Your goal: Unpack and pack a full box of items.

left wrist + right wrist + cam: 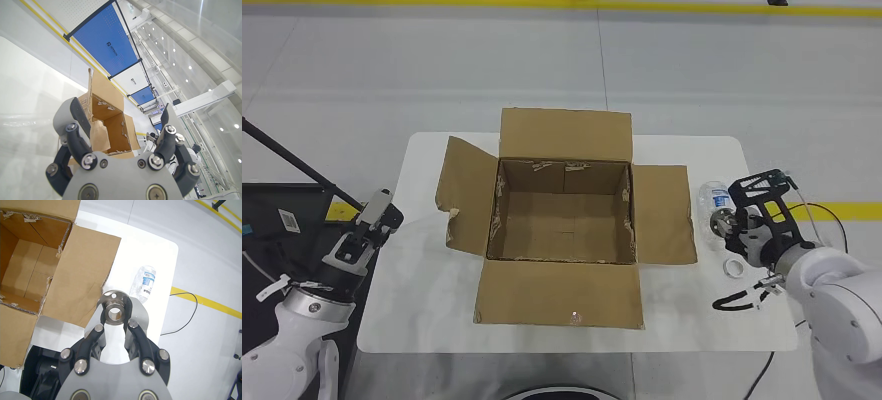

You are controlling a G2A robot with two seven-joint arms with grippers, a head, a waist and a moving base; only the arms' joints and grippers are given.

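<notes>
In my left wrist view, a blue wall panel (105, 37) carries a black logo with one word in capitals beside it. The white panel (132, 75) next along shows the same mark in dark print. The cardboard box (113, 121) has black handling symbols (84, 103) printed on its outer side wall. In my right wrist view, the clear bottle (138, 285) lying on the worktop (162, 256) wears a blue-and-white label (148, 283) with a barcode and lines of print too fine for me to read. In the top view, a white barcode sticker (288, 220) sits on the black surface left of the worktop, with a piece of the yellow floor stripe showing near it.
</notes>
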